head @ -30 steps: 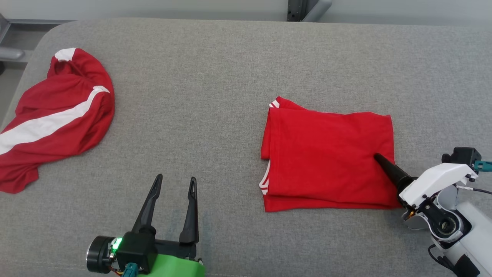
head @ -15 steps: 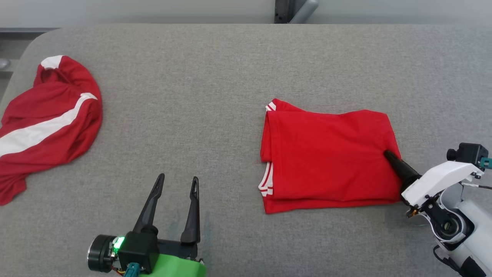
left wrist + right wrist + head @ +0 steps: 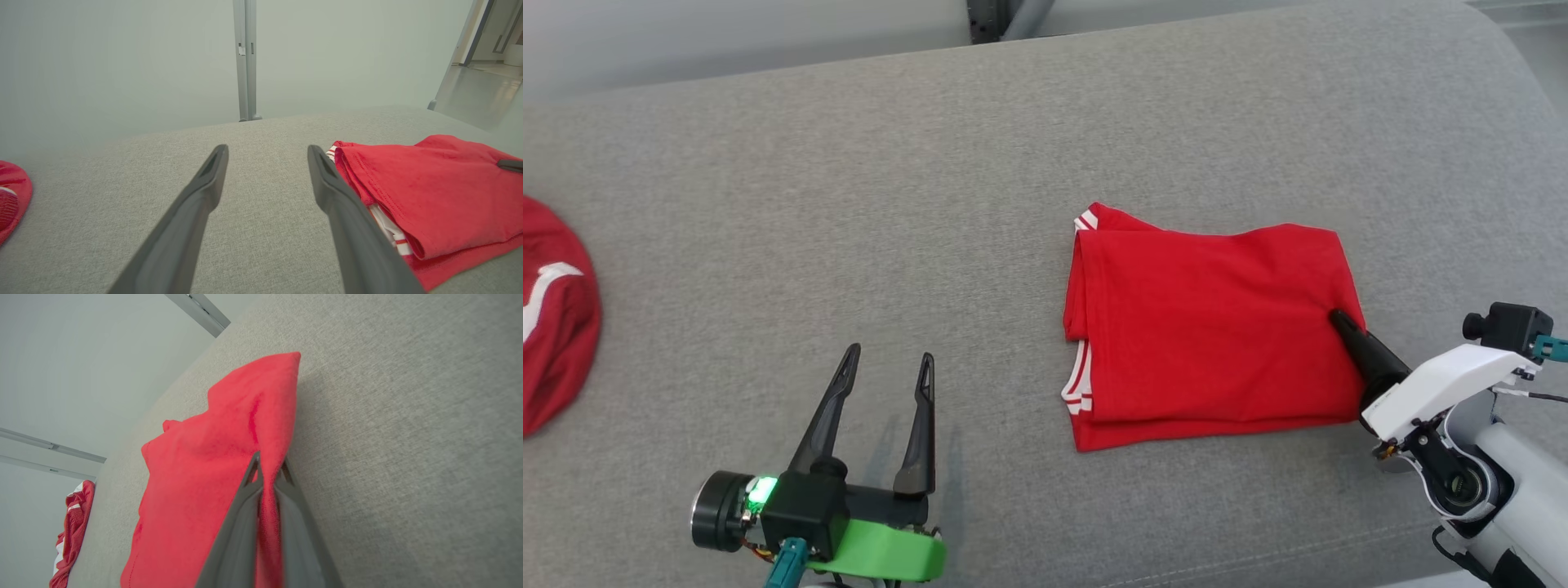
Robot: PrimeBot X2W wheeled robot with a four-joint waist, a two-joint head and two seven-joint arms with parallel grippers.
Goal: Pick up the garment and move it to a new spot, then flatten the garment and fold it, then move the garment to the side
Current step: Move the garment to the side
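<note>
The garment (image 3: 1209, 327) is clamped at its edge by the right claw (image 3: 1337, 317); the left claw (image 3: 889, 354) is held apart.

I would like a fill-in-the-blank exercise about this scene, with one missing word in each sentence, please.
The right gripper is shut on the folded garment, whose colour is ____.
The left gripper holds nothing; its fingers are ____.
The crumpled garment at the head view's left edge has a ____ stripe.
Both garments lie on a padded surface coloured ____.
Missing words: red; open; white; grey.
</note>
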